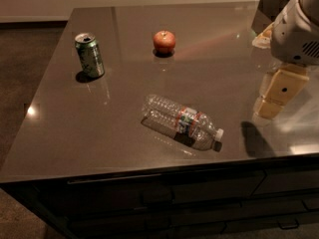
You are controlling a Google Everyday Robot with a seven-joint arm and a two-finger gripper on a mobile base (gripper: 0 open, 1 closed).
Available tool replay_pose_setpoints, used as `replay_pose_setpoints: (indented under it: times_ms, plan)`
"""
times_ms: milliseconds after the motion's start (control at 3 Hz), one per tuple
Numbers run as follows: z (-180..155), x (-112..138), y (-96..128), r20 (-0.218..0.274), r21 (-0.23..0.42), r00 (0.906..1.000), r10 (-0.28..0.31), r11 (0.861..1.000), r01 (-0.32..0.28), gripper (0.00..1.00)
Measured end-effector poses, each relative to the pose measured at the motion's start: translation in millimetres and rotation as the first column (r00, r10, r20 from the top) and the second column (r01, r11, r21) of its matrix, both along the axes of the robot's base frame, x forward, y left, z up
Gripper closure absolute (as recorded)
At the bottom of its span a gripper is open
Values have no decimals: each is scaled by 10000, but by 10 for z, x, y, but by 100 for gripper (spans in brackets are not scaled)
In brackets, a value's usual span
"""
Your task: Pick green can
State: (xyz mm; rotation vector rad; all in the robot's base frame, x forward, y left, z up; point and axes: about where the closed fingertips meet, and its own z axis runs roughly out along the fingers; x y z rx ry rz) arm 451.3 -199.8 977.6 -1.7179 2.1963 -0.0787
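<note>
The green can (89,55) stands upright at the left of the dark table top (99,128), its silver rim and tab opening facing up. My gripper (276,96) hangs at the right edge of the view, above the table's right side, far to the right of the can. It holds nothing that I can see.
A clear plastic bottle (182,121) lies on its side near the table's front middle. A red apple (164,41) sits at the back middle. A dark container (271,6) stands at the back right corner. Drawers (164,198) run under the front edge.
</note>
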Motion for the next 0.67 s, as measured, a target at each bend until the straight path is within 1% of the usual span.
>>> replay_pose_setpoints:
  times_ms: [333,667]
  plan:
    - [-60,220,316,-39,548,9988,480,9974,-477,0]
    - [-120,484,686,-105,1052,9952,972,9898,-956,0]
